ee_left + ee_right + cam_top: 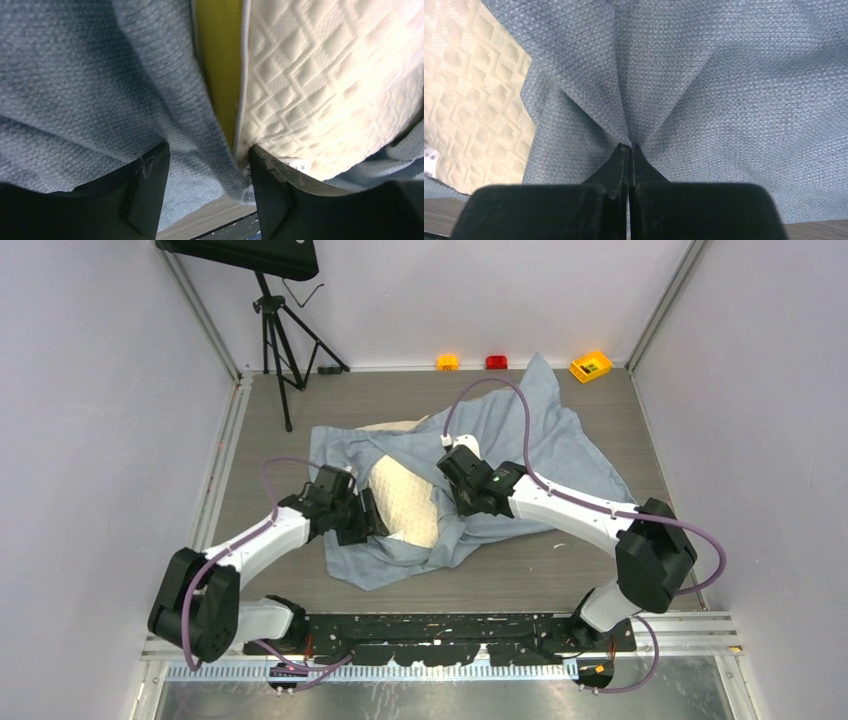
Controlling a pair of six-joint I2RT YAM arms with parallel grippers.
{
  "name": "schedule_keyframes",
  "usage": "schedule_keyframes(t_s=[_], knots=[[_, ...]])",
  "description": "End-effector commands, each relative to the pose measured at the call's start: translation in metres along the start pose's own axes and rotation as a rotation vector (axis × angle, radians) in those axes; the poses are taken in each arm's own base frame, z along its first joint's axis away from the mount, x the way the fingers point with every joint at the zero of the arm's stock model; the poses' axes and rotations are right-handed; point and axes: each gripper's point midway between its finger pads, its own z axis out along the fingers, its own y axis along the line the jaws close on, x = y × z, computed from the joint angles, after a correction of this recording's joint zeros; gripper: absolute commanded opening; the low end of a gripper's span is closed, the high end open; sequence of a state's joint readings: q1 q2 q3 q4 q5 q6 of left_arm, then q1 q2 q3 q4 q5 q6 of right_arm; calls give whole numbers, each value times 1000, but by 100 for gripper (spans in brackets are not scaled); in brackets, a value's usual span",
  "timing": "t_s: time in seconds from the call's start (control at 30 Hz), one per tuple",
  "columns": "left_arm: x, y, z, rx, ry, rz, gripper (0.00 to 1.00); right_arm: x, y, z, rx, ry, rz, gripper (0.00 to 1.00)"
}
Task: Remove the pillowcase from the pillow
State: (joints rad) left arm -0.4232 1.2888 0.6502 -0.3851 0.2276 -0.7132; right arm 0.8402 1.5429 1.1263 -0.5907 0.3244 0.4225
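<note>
Pinches pillowcase (724, 75) in right pincer (629, 147); holds left pincer (207, 150) released astride hem (200, 100) beside pillow (325, 75). Handles soft, limp; best grasped at hem.

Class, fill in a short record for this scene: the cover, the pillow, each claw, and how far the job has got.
Cover: wrinkled grey-blue fabric pillowcase, spread over the wood-grain table and partly around the pillow
Pillow: plump cream quilted pillow, middle bared, yellow side band visible
Left claw: open, fingers astride the pillowcase's edge beside the pillow
Right claw: shut on a pinch of pillowcase
Progress: pillow partly uncovered, not yet out
</note>
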Motion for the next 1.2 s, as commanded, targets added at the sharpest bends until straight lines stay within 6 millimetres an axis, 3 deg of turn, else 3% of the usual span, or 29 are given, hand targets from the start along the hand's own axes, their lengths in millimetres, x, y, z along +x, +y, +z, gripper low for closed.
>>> schedule_keyframes(t_s=[0.0, 0.23, 0.33, 0.43, 0.57, 0.63, 0.7, 0.8, 1.0, 1.07, 1.17], knots=[[38, 23, -13, -52, 77, -55, 60, -9, -5, -1, 27, -47, 26, 0], [39, 15, -29, -4, 45, -61, 56, -7, -3, 8, 29, -40, 30, 0], [40, 22, -25, -35, 46, -49, 57, -8, 2, 10, 15, -37, 37, 0], [42, 17, -18, -30, 115, -50, 56, -8, 6, 11, -5, -33, 41, 0], [48, 10, -6, -7, 206, -67, 44, -8, 5, 11, -3, -34, 37, 0], [49, 24, -5, -99, 226, -78, 32, -8, 3, 10, 7, -38, 34, 0], [47, 41, -9, -212, 238, -67, 31, -8, -1, 8, 20, -45, 32, 0], [39, 55, -13, -295, 195, -39, 36, -9, -7, 7, 40, -57, 36, 0], [19, 62, -35, -362, 71, -16, 60, -16, -13, -2, 53, -93, 48, 0], [9, 49, -46, -310, 17, 3, 63, -18, -14, -4, 51, -100, 48, 0], [1, 3, -62, -68, -42, 26, 67, -21, -12, -7, 34, -111, 51, 0]])
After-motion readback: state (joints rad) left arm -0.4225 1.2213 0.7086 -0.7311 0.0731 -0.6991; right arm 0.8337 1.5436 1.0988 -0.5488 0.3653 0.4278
